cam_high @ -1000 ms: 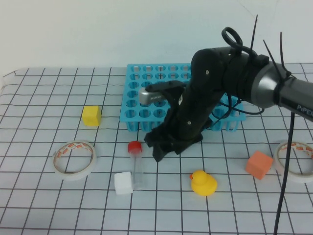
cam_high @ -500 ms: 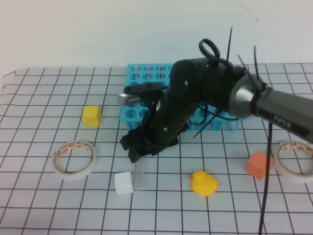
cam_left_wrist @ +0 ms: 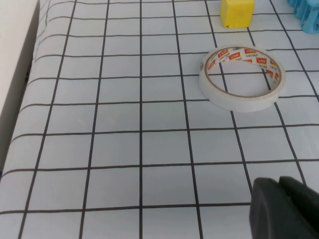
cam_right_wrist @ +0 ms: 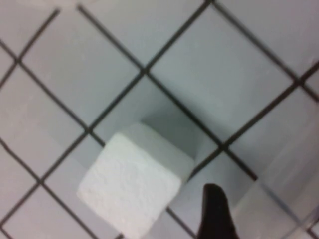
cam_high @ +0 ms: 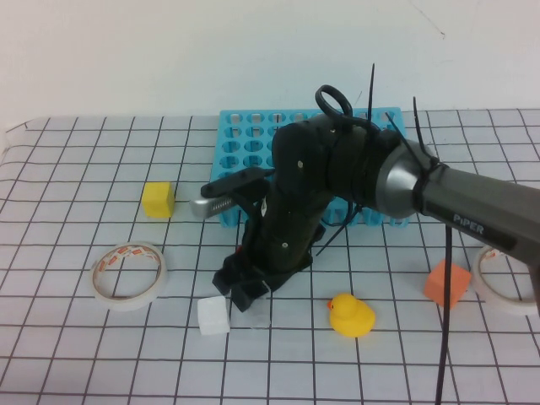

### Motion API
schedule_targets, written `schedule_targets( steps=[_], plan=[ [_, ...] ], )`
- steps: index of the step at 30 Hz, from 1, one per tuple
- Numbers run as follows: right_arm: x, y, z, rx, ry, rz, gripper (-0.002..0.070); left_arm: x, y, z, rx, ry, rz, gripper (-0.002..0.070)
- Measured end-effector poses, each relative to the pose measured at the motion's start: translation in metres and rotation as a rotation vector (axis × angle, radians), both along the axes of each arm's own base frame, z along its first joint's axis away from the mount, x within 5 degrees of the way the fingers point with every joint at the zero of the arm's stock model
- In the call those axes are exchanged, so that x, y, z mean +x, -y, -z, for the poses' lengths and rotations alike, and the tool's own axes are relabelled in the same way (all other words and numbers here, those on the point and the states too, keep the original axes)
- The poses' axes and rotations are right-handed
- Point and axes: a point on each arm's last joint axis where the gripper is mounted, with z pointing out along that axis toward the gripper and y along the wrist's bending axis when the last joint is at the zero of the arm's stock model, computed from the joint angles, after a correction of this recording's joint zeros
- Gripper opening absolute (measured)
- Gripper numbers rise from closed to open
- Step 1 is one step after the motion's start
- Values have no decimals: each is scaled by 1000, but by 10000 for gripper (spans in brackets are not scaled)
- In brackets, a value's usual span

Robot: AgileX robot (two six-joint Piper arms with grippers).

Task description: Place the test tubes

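Gaping wide just above the test tube [cam_high: 261,313], right pincer [cam_high: 241,288]; left pincer [cam_left_wrist: 278,193] shut, well away from tape roll [cam_left_wrist: 242,78].

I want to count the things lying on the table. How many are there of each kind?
Cubes: 3 (yellow cube, white cube, orange cube)
Tape rolls: 2 (left tape roll, right tape roll)
Rubber duck: 1
Blue rack: 1
Test tube: 1, mostly hidden under the open right gripper
Total: 8
The shut left gripper is well away from the left tape roll.
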Motion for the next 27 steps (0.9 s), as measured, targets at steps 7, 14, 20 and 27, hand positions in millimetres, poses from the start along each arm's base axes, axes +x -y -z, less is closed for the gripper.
schedule_targets(
  steps=[7,14,20,27],
  plan=[
    [-4,3,1,-40,-35,-46,411,0,0,0,0,0,0,-1],
    [-6,5,1,-57,-42,-74,234,0,0,0,0,0,0,-2],
    [-4,7,1,-89,-13,-120,235,0,0,0,-2,0,-1,-2],
    [-9,18,-48,-70,126,-159,235,0,0,0,-2,5,-1,-2]
  ],
)
